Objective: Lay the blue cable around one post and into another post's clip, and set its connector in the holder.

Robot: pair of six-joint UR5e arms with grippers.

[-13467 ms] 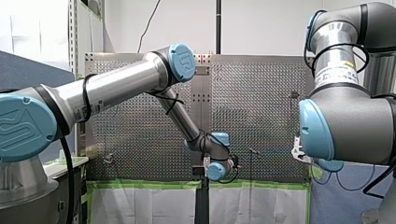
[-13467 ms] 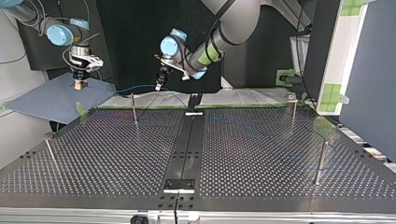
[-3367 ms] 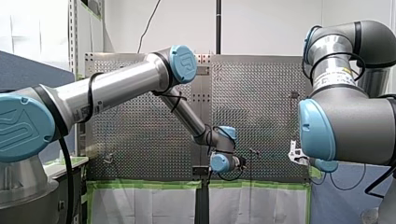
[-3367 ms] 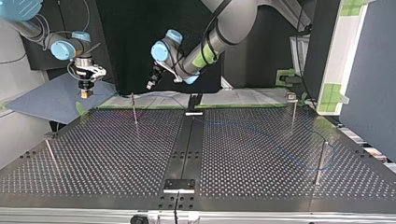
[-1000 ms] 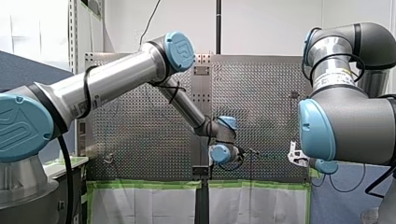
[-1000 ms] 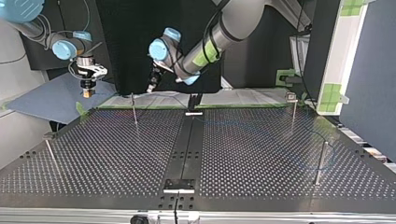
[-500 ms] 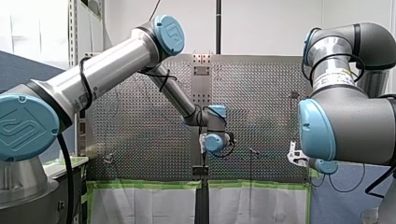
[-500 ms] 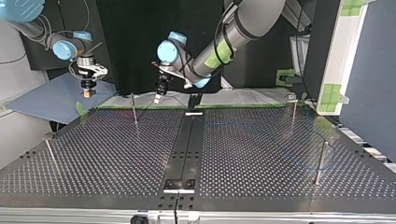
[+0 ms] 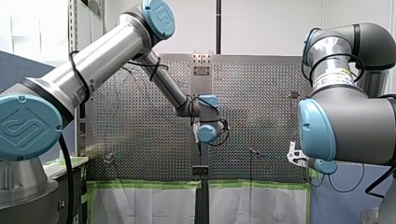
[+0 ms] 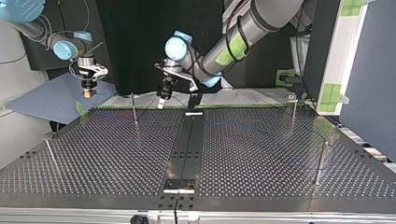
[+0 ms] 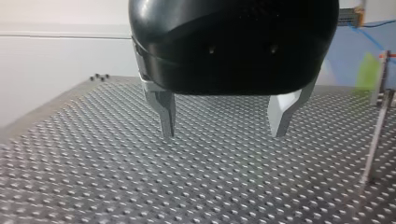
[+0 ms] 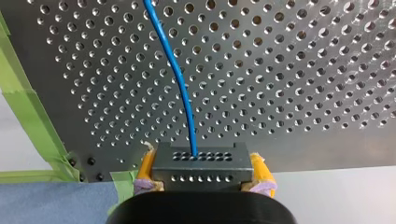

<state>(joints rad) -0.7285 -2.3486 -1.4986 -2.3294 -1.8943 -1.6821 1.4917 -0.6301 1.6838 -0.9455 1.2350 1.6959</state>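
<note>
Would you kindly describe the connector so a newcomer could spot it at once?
Find my right gripper at the top view's left, past the table's far corner. Between its yellow pads sits the connector: a grey drilled block, alone in trailing the blue cable.

No words or numbers can be read. A raised logo mark sits on the blue cap (image 9: 29,127) of my left arm (image 9: 98,56) and on a second cap (image 9: 159,14) higher up. A white label (image 9: 332,74) with a yellow patch wraps my right arm (image 9: 355,126), its print too small to read.
</note>
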